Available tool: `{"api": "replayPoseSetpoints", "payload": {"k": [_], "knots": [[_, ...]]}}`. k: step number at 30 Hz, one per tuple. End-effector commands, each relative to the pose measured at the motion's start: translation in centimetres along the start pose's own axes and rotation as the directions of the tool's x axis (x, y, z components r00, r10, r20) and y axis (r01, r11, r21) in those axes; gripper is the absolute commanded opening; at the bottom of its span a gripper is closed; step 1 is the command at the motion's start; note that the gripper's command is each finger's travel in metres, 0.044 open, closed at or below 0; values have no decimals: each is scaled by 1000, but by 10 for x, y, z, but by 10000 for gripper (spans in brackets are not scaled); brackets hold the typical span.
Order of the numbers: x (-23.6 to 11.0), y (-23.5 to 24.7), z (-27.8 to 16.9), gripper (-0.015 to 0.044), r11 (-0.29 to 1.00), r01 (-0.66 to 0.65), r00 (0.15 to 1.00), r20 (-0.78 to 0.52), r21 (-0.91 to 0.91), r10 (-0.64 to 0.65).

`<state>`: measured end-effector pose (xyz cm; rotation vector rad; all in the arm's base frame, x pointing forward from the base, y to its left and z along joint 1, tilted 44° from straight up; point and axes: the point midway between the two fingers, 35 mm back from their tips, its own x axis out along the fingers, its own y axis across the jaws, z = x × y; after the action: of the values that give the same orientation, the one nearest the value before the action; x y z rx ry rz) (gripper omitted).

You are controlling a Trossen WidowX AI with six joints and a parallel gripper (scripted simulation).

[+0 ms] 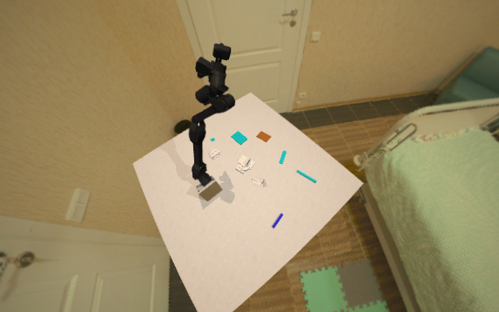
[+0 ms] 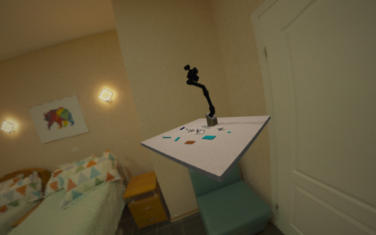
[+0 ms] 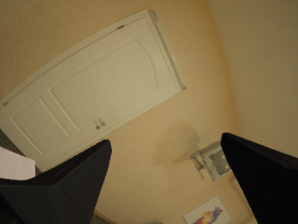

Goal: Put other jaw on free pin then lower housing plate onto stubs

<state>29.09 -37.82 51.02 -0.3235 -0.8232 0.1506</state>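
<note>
A white stepped assembly (image 1: 245,164) (image 2: 199,132) stands near the middle of the table. One loose white piece (image 1: 214,153) (image 2: 220,128) lies on the side towards the small cyan chip. Another white piece (image 1: 259,181) (image 2: 189,130) lies on the assembly's other side. They are too small here to tell jaws, pins, teeth and housing plate apart. My gripper (image 1: 212,59) (image 2: 191,69) (image 3: 166,143) is raised high above the table, far from all the white pieces. In the wrist view its fingers stand wide apart with nothing between them.
The arm stands on a block (image 1: 210,191) (image 2: 212,121). On the table (image 1: 216,261) lie a cyan plate (image 1: 239,138) (image 2: 208,137), an orange plate (image 1: 264,136) (image 2: 189,142), a small cyan chip (image 1: 212,139) (image 2: 229,132), two cyan bars and a blue bar (image 1: 277,220).
</note>
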Motion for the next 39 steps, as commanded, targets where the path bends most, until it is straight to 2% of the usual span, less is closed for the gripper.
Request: {"api": "replayPoseSetpoints", "payload": {"k": [1,17,31,39], "knots": [[0,0,0,426,1000,0,1000,0,0,0],[0,0,0,6,1000,0,1000,0,0,0],[0,0,-1,0,1000,2,1000,-1,2,-2],[-11,-25,-41,0,986,128,990,-72,107,-120]]}}
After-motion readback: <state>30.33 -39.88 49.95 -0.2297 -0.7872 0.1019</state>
